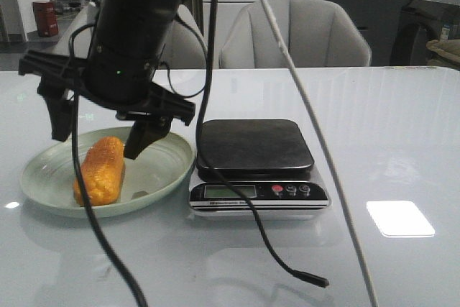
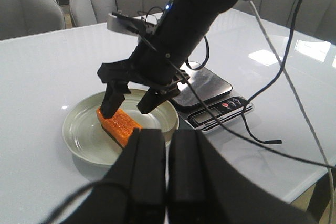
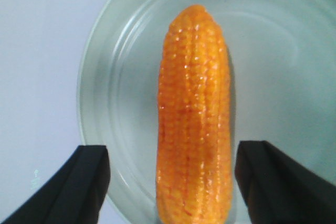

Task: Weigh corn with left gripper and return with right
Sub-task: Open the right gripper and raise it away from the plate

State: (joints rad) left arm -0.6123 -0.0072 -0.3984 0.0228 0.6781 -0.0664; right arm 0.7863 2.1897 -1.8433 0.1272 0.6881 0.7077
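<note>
- Two grippers to call: the right gripper (image 1: 98, 143) hangs over the plate (image 1: 169, 150), jaws spread wide and holding nothing.
- One black finger stands on each side of the corn (image 1: 100, 170), with clear daylight only on the left side in the right wrist view (around it, not touching).
- The left gripper (image 2: 168, 135) sits well back from the plate, fingers pressed together and nothing between them.
- The corn lies on its side in the pale green plate, long axis running away from the camera in the front view, just left of the scale (image 1: 255, 145).
- The scale's dark platform is bare; its display is too blurred to read.
- Handling, as I judge it: the cob looks stiff and fairly light, so a firm squeeze should not crush it.
- The skin is glossy, though, and the body is round. It may roll in the shallow plate or slip out of flat jaws if it is pinched near a tapering end.
- Best hold looks to be across the thick middle, jaws square to the long axis, where the sides run closest to parallel (the bumpy kernel rows should lend some bite).
- The open jaws are already lined up that way.
- Watch the cable trailing over the white table (image 1: 388, 141) in front of the scale, which could snag on a swing.
</note>
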